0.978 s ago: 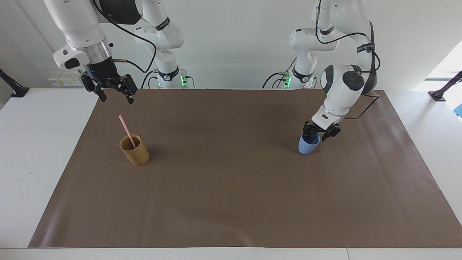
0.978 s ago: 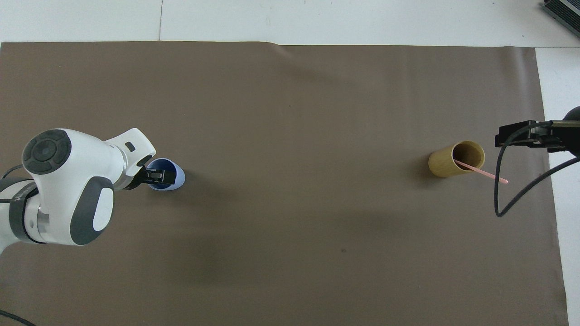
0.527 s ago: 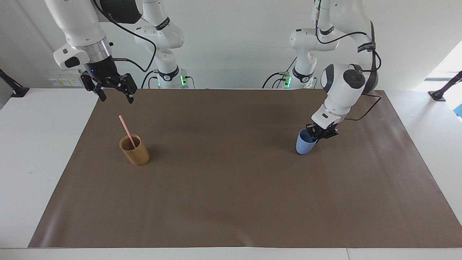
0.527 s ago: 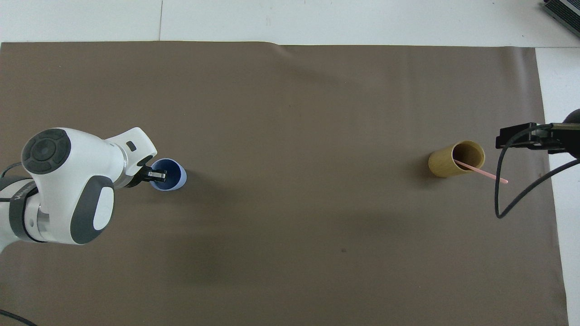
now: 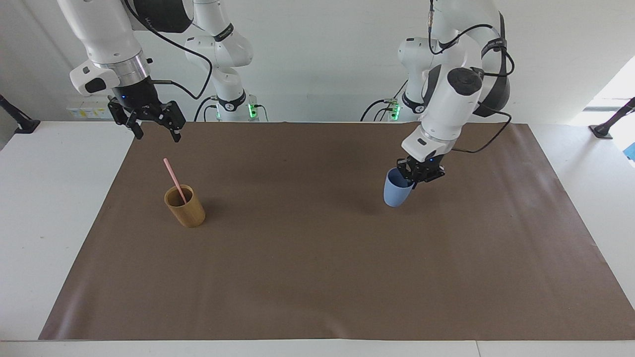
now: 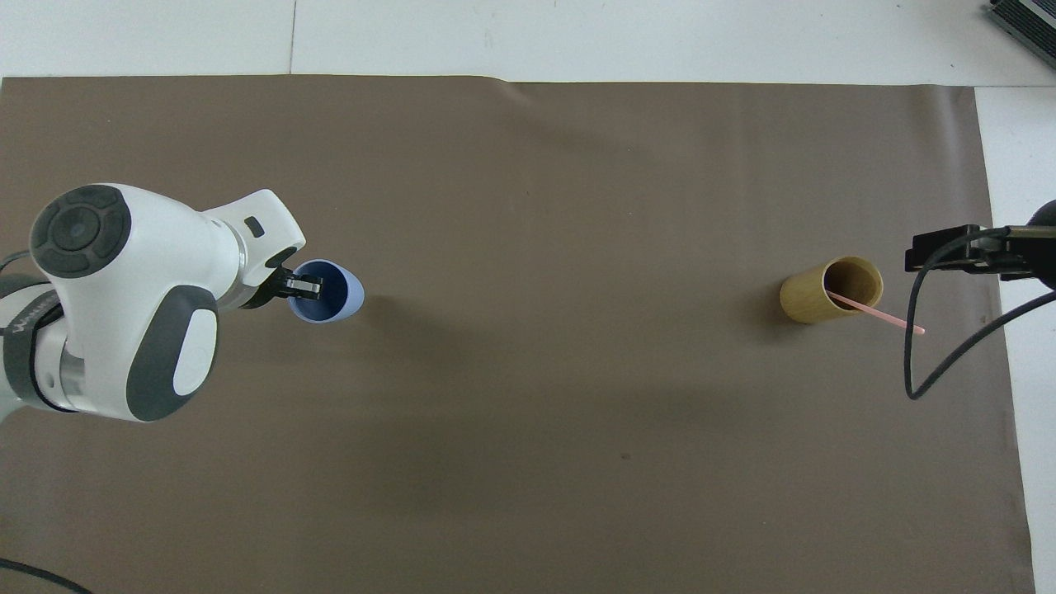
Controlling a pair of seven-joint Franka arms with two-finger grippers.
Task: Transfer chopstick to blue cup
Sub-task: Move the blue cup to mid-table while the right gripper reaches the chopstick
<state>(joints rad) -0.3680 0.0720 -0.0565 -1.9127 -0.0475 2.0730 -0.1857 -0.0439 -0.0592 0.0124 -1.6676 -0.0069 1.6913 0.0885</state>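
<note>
The blue cup (image 5: 396, 192) hangs tilted in my left gripper (image 5: 415, 174), which is shut on its rim and holds it a little above the brown mat; it also shows in the overhead view (image 6: 337, 295), with the left gripper (image 6: 304, 286) at its rim. The pale pink chopstick (image 5: 173, 178) leans in the tan wooden cup (image 5: 186, 208) toward the right arm's end of the table, and both show in the overhead view: chopstick (image 6: 887, 316), tan cup (image 6: 817, 297). My right gripper (image 5: 154, 130) is open and empty, up in the air over the mat's edge, apart from the tan cup.
The brown mat (image 5: 317, 277) covers most of the white table (image 5: 44, 208). A black cable (image 6: 916, 355) hangs from the right arm beside the tan cup.
My left gripper shut on the blue cup's rim, lifted it and carried it toward the table's middle. My right gripper has barely moved.
</note>
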